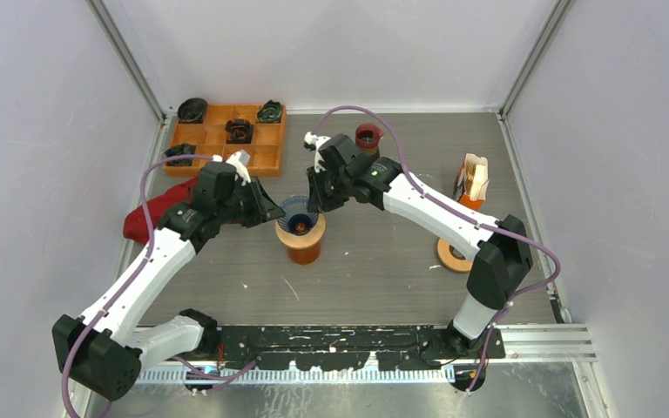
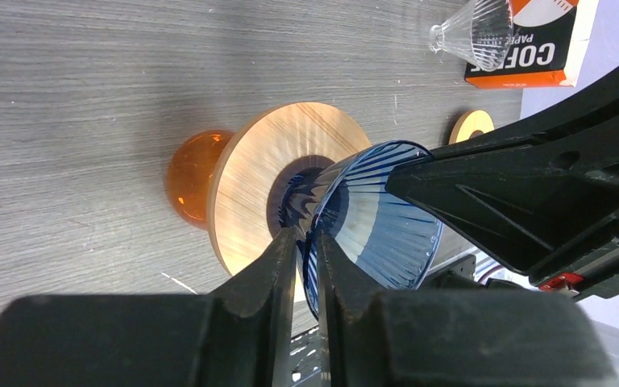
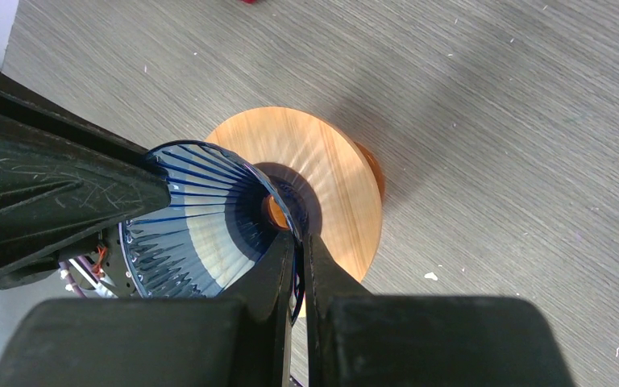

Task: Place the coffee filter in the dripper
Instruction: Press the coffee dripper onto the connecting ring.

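Filter cannot be confirmed in place; a pale wedge (image 3: 209, 258) seen inside the blue dripper (image 1: 299, 218) may be it. The dripper's rim is pinched narrowly on opposite sides by the left gripper (image 2: 306, 238) and the right gripper (image 3: 298, 239), above the wooden disc (image 2: 250, 185). Should uneven pulls be applied, the dripper could be tipped off the disc, or the thin rim could slip free.

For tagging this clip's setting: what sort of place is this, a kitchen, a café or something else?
Likely a robot test cell: white walls enclose a grey table, two arms are bolted to a rail at its edge, and an orange compartment tray sits at the back.
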`<state>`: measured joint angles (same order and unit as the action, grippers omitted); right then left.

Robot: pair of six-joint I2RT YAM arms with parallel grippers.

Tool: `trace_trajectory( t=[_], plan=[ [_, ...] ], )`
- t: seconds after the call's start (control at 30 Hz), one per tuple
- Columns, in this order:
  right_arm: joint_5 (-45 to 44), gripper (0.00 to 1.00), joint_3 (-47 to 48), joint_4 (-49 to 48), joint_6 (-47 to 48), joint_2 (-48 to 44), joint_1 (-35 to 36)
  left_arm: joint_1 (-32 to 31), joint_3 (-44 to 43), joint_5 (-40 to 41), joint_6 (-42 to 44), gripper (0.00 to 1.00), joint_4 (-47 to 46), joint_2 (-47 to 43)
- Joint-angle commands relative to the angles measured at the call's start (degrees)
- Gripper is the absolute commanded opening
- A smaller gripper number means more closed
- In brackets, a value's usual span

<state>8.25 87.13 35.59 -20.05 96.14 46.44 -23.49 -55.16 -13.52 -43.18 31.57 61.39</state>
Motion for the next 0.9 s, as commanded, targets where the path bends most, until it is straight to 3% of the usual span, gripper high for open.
trace_trajectory(
  t=[0.0,0.3,0.87],
  plan=[
    [-2.5,0.01,-1.5,1.0,1.6,2.2,0.7,0.4,0.0,-1.5,0.1,0.14,-3.2,0.2],
    [-4.0,0.01,-5.8,1.0,2.4,3.3,0.8,-0.1,2.0,-1.1,0.0,0.06,-3.5,0.3],
    [-5.1,0.01,-7.8,1.0,2.9,3.5,2.2,-1.7,5.6,0.9,0.0,0.08,-2.7,-0.4]
  ],
)
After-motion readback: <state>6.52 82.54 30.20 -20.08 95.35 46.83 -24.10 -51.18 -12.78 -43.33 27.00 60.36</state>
